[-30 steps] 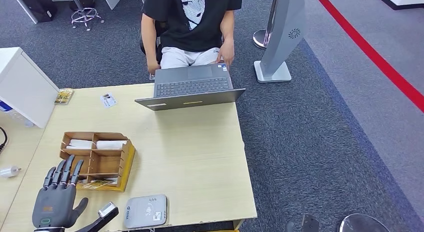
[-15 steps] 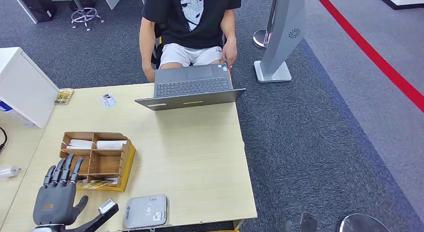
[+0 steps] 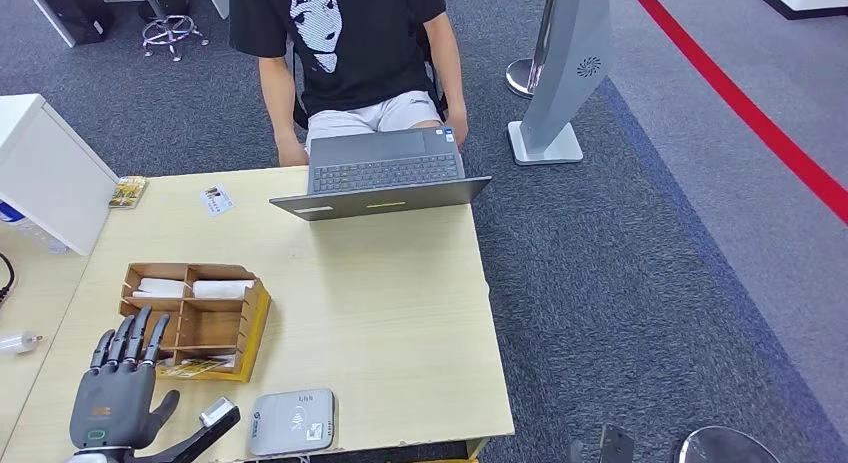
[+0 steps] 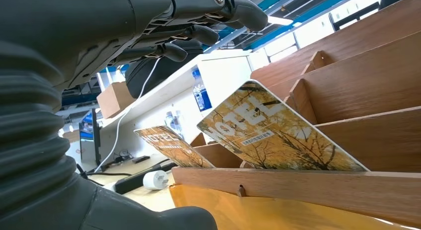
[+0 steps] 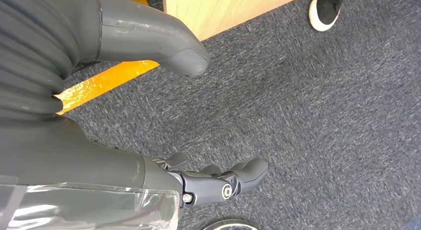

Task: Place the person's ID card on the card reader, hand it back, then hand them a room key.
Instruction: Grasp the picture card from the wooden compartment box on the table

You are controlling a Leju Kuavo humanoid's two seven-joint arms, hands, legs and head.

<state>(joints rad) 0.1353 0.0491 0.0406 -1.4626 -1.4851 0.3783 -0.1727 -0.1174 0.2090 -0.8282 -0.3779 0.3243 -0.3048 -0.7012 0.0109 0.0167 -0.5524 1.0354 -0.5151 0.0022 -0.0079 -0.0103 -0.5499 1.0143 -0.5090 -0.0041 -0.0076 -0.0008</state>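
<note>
A small white ID card [image 3: 216, 199] lies on the far left of the table [image 3: 400, 323], beside the laptop. At the front edge sits the grey card reader [image 3: 292, 421]. Yellow hotel key cards [image 3: 195, 365] stand in the front slot of a wooden organiser [image 3: 190, 318]; up close in the left wrist view they are a near card [image 4: 278, 135] and a farther card [image 4: 171, 145]. My left hand [image 3: 120, 388] hovers just left of the organiser, fingers straight and apart, holding nothing; it appears again as the left hand [image 4: 74, 66]. My right hand [image 5: 99, 140] hangs over the carpet, empty, fingers loosely apart.
A person [image 3: 340, 43] sits behind an open grey laptop [image 3: 385, 173] at the far edge. Another yellow card [image 3: 128, 191] lies at the far left corner by a white box [image 3: 50, 173]. A grey stand [image 3: 560, 83] is on the carpet to the right.
The person has shifted toward the picture's left behind the laptop. My left hand has stayed almost still.
</note>
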